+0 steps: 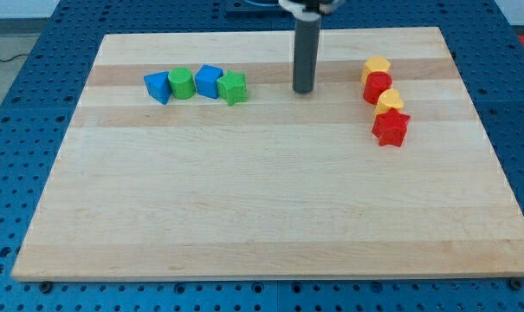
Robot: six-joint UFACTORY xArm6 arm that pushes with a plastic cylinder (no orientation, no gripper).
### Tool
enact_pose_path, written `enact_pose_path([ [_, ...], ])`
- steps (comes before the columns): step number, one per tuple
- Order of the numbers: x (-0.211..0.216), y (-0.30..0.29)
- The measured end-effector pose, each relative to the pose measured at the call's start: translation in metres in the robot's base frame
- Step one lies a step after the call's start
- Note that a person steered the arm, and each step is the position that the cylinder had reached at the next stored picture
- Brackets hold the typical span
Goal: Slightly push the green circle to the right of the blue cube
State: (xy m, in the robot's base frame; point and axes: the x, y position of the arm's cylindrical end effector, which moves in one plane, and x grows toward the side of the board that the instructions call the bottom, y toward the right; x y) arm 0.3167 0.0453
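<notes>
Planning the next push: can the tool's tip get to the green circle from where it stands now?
Probably not directly: my tip stands right of the row, and the green star and blue cube sit between it and the green circle.

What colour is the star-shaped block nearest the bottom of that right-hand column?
Red: the star block shows plainly in the camera view, the only one.

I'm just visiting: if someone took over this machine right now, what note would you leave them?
My tip rests on the board, touching no block, to the view's right of the blue and green row.
The green circle sits between the blue triangular block and the blue cube; a green star is on the cube's right.
Done: nothing visible yet.
Left: push the green circle to the cube's right.
</notes>
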Motion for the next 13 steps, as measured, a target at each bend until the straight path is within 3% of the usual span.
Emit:
enact_pose_path([
  [1, -0.035, -0.026],
  [5, -0.027, -0.137],
  [13, -0.032, -0.179],
])
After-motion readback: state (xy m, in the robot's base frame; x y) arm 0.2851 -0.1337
